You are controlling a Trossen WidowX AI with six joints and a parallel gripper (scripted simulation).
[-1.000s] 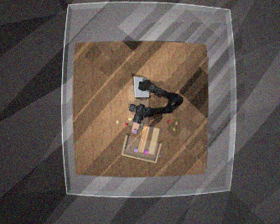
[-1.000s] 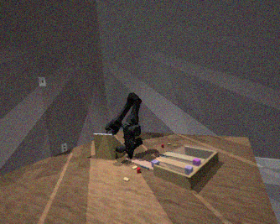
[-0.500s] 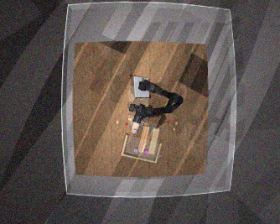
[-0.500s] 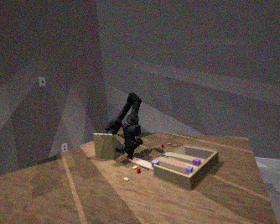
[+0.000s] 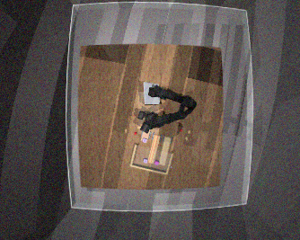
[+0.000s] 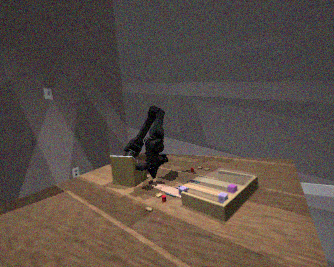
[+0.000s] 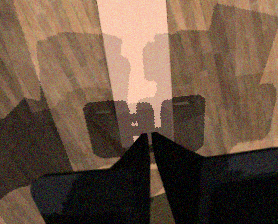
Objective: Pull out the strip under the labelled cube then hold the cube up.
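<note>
My gripper (image 6: 153,176) (image 7: 149,138) points down, its tips barely apart with nothing between them. A flat pinkish strip (image 7: 133,30) (image 6: 167,189) lies beneath and ahead of the fingers, reaching toward the tray (image 5: 149,169) (image 6: 203,206). A lavender cube (image 5: 145,140) (image 6: 179,189) is at the tray's near end by this strip. A second lavender cube (image 5: 145,161) (image 6: 223,197) and a magenta cube (image 5: 156,163) (image 6: 232,188) are at the far end. No label is readable. An orange-tan strip (image 5: 154,150) and a paler strip (image 5: 165,151) lie in the tray.
A box-like block with a pale top (image 5: 148,98) (image 6: 123,171) stands beside the arm. Small red pieces (image 5: 136,133) (image 6: 164,198) and tan bits (image 6: 149,209) lie around the tray. The tray's raised walls surround its far end.
</note>
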